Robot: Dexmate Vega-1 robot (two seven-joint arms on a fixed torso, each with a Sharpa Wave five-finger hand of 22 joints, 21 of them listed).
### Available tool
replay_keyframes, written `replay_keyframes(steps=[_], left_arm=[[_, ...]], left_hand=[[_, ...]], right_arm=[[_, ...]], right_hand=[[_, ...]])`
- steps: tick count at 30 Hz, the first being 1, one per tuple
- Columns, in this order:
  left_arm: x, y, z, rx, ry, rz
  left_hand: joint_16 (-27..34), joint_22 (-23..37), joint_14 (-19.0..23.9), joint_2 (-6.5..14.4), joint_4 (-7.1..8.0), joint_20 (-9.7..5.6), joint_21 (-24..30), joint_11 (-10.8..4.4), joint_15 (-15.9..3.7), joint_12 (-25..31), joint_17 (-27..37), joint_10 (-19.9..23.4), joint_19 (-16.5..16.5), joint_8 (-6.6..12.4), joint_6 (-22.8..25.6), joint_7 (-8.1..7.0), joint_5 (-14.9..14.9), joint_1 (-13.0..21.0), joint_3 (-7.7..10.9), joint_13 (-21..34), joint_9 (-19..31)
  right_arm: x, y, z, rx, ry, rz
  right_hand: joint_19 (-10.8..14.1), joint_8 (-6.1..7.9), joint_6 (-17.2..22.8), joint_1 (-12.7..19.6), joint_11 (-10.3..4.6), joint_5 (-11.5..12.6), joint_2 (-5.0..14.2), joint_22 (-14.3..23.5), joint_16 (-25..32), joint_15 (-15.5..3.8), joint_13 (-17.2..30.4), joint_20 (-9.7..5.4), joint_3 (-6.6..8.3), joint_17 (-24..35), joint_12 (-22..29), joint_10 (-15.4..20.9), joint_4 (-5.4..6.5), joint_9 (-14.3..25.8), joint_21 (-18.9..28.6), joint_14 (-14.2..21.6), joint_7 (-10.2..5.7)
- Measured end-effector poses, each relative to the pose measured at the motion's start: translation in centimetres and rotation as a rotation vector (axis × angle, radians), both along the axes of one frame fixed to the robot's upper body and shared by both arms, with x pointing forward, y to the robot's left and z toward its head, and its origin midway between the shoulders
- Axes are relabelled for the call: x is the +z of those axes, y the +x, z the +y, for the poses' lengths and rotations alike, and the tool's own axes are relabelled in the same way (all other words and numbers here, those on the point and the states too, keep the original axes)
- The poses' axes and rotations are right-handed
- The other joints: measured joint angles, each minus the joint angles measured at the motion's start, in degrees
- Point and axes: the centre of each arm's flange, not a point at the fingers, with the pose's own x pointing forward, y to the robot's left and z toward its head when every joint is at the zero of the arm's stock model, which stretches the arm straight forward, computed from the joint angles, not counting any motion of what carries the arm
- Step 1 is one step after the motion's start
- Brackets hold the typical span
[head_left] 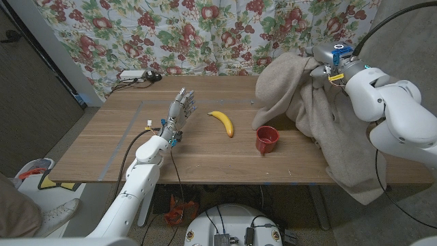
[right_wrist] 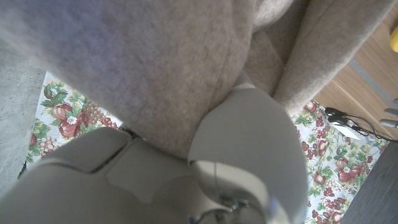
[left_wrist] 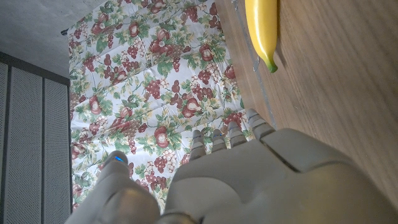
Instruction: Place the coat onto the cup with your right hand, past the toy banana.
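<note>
R hand [head_left: 319, 70] holds the beige woollen coat [head_left: 321, 116] up by its top, above the table's right side; coat hangs down, draping over the wooden table [head_left: 102, 147] edge, just behind and beside the small red cup [head_left: 267, 139]. Yellow toy banana [head_left: 222, 122] lies left of cup, apart from it. L hand [head_left: 179, 113] raised near table middle-left, fingers apart, holding nothing.

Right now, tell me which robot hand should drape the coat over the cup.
The right robot hand. It already holds the coat raised, hanging just beside the red cup. The left robot hand holds nothing and stands on the toy banana's far side.
</note>
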Motion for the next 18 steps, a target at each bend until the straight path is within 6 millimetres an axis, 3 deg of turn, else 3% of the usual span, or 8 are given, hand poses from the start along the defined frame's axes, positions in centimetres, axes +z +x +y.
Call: replay_keyframes(steps=[18], left_arm=[[0.0, 0.7, 0.1, -0.019, -0.014, -0.010]], left_hand=[[0.00, 0.00, 0.00, 0.00, 0.00, 0.00, 0.00, 0.00, 0.00, 0.00, 0.00, 0.00, 0.00, 0.00, 0.00, 0.00, 0.00, 0.00, 0.00, 0.00, 0.00]], right_arm=[[-0.9, -1.6, 1.3, 0.010, 0.000, 0.034]], right_hand=[[-0.42, 0.93, -0.73, -0.15, -0.10, -0.02, 0.15, -0.54, 0.00, 0.21, -0.95, 0.21, 1.00, -0.17, -0.59, -0.72, 0.05, -0.53, 0.23, -0.61, 0.31]])
